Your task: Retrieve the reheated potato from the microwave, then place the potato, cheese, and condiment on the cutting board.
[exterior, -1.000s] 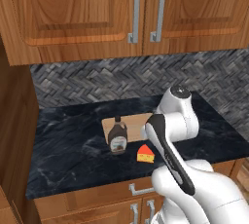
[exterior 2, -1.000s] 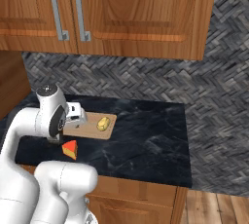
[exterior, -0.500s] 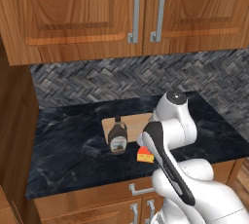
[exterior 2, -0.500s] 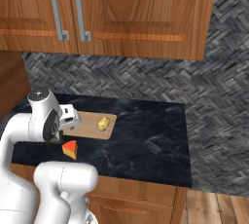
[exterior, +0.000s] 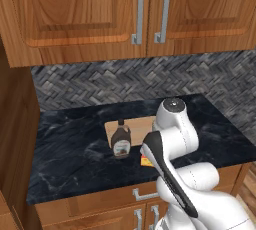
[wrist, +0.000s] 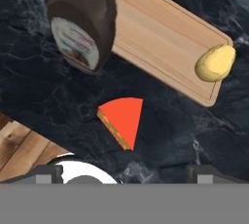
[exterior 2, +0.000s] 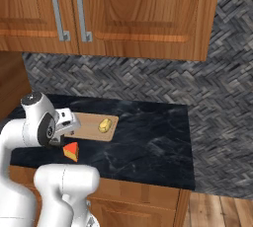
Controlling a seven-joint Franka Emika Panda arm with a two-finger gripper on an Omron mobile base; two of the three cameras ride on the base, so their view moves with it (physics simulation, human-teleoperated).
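A dark marbled stone table (exterior: 70, 149) runs beneath a grey herringbone-tiled backsplash (exterior: 100, 84). Above the backsplash hang wooden wall cabinets (exterior: 75, 14) with raised panel doors, two of which meet at a pair of upright metal bar handles (exterior: 148, 11). In the right base view the same handles (exterior 2: 69, 11) sit at upper left, and the herringbone tiling (exterior 2: 222, 97) carries on down the right-hand wall to a wooden plank floor (exterior 2: 217, 211). Below the table's front edge are wooden drawer fronts (exterior: 100, 206) with a metal pull (exterior: 145, 193). A tall wooden side panel (exterior: 15, 139) closes off the left end.
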